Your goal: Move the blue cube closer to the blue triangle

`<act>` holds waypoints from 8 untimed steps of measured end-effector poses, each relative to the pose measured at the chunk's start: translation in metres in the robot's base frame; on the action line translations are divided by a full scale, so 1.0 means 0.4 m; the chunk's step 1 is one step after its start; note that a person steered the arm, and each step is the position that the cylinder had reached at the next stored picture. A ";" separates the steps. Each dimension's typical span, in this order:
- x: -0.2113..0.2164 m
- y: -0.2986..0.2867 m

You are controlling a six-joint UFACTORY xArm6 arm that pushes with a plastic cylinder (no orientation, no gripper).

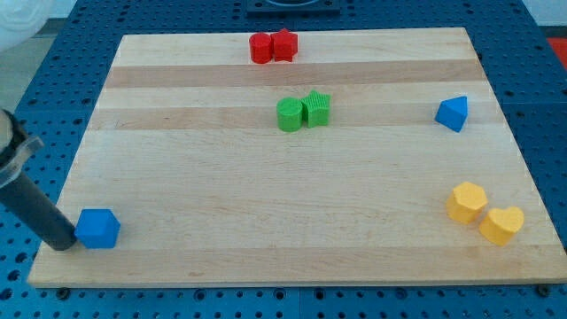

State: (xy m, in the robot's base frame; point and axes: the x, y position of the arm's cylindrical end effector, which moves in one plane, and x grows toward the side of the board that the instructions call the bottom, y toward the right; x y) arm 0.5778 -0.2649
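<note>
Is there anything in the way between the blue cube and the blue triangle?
No. In the camera view, only bare wood runs from the blue cube to the blue triangle. The two green blocks sit just above that line. My tip touches the cube's left side.

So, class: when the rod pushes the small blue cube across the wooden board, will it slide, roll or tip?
The small blue cube will probably slide: it sits flat on the smooth wooden board, with no rounded face to roll on. It looks squat, so tipping seems unlikely. My tip touches its left side low down; an off-centre push there could twist it.
</note>
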 end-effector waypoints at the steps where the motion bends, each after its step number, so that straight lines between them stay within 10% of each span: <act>1: 0.000 0.037; 8: -0.155 0.341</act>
State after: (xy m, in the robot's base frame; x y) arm 0.5158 -0.1283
